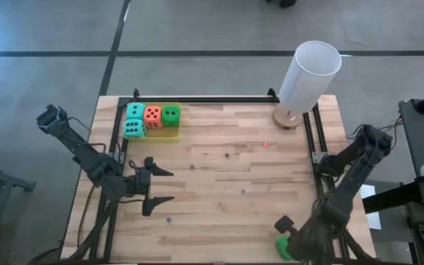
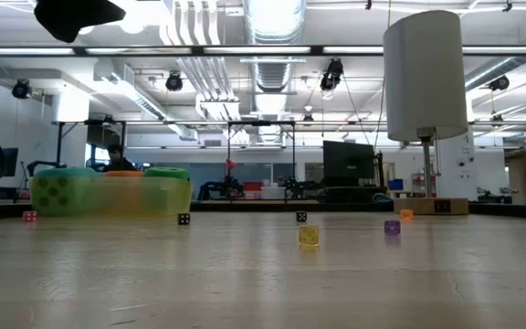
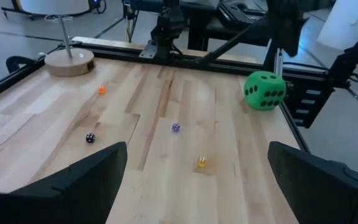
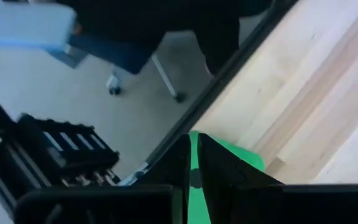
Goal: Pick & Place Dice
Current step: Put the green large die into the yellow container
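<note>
A bright green die (image 3: 265,90) rests on its underside at the table's near right corner, close to the rail. My right gripper (image 4: 192,140) hangs over it, slanting down, fingers shut, with green showing in the slit between them. A teal die (image 1: 136,111), an orange-red die (image 1: 153,114) and a second green die (image 1: 171,113) sit in a row in the yellow tray (image 1: 169,134) at the far left. Another teal die (image 1: 133,129) sits in front of them. My left gripper (image 1: 169,186) stands open over the table's left part, nothing between its fingers. My right gripper's shut fingertips (image 4: 185,163) stand a little above the green die's upper side (image 4: 244,160), coming from above at a slant. They do not touch it. The die keeps its cube shape and stays on the table.
A lamp with a tall white shade (image 1: 309,73) on a round wooden base (image 1: 287,116) stands at the far right. Several tiny dice lie scattered mid-table, among them a yellow one (image 3: 201,163), a purple one (image 3: 175,127) and a black one (image 3: 90,138). Black rails edge the table.
</note>
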